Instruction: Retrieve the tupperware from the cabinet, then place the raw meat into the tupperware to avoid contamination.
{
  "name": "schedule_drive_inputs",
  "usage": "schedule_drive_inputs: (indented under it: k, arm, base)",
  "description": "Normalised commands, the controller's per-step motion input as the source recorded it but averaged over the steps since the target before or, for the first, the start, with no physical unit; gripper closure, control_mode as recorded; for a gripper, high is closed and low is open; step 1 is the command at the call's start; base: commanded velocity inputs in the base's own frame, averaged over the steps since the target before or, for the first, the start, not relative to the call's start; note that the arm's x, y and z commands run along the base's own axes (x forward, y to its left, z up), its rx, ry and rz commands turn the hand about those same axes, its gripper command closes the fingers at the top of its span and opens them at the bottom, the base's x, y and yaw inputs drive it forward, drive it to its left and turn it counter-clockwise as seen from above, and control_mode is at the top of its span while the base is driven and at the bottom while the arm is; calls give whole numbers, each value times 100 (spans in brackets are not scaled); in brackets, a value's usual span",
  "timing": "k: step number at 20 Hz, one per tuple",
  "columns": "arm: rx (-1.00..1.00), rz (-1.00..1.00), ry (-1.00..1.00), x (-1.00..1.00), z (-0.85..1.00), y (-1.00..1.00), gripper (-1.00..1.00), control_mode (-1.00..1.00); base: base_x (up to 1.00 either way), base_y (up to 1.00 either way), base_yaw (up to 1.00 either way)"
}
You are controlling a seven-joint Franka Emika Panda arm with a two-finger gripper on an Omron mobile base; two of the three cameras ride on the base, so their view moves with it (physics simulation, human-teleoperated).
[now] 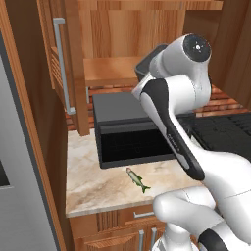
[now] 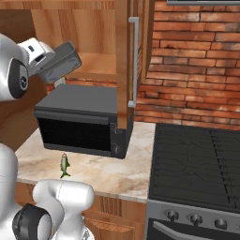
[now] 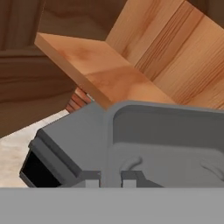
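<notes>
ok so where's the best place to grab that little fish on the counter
Grip the fish across the middle of its slender body, coming straight down from above. It lies flat on the counter in front of the microwave, so the sides give no way under it; turn the fingers crosswise to its length, clear of the thin tail.

The microwave (image 2: pixel 82 117) sits on the worktop (image 2: pixel 117 171) under the open cabinet (image 1: pixel 105 34). The fish (image 1: pixel 138 180) lies on the worktop before the microwave. The stove (image 2: pixel 197 164) stands right of the worktop. The tub (image 2: pixel 63 61) hangs above the microwave, before the cabinet shelf (image 3: pixel 92 70).
</notes>
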Motion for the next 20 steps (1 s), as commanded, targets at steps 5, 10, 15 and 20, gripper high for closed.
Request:
schedule_drive_inputs:
  k: [5, 10, 15, 20]
  arm:
    - [1, 0, 0, -59, 0, -6, 100, -100]
    - [3, 0, 0, -55, 1, -14, 100, -100]
    - [3, 0, 0, -50, 1, -15, 100, -100]
    - [2, 0, 0, -44, 0, -3, 100, -100]
  base:
    - [0, 0, 0]
    - [0, 0, 0]
    - [0, 0, 0]
    - [0, 0, 0]
